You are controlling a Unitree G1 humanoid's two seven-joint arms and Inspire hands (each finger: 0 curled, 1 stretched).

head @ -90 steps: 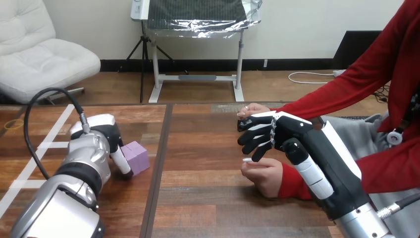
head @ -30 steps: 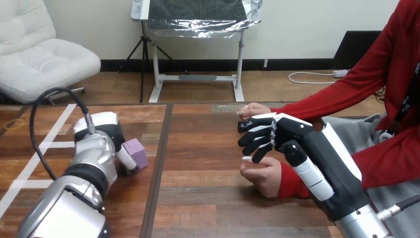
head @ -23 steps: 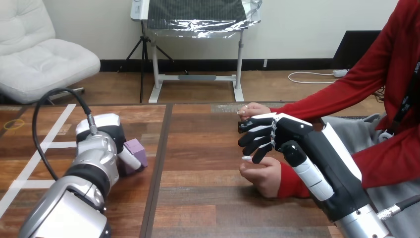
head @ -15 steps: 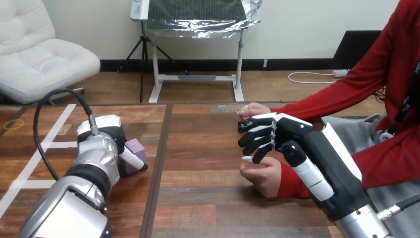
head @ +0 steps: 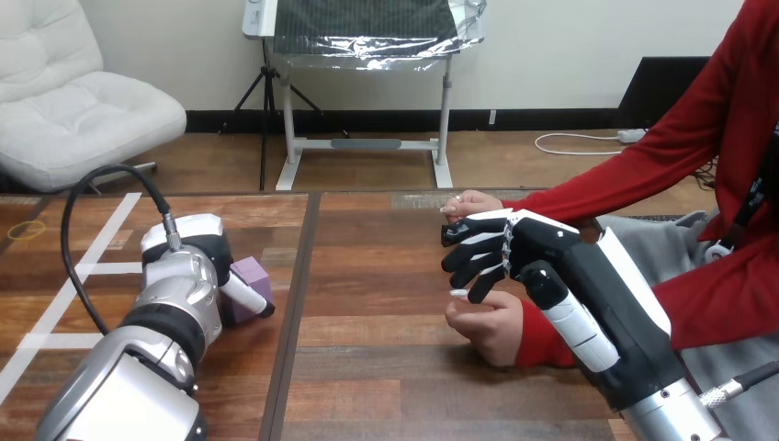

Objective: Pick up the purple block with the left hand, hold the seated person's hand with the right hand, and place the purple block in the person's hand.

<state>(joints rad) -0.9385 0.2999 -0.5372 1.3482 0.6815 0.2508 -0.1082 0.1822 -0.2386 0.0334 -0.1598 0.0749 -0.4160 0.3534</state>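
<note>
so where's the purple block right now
Head view, left side of the table: the purple block sits against the left hand, just left of the dark seam.

Wooden table (head: 386, 266), white tape strips (head: 110, 268) at left

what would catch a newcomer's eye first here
The robot's black-and-white right hand stands out at centre right, hovering open between a red-sleeved person's two hands: a fist resting on the wooden table just below it, and the other hand beyond it. At the left, a small purple block sits on the table with the robot's left hand right against it.
</note>
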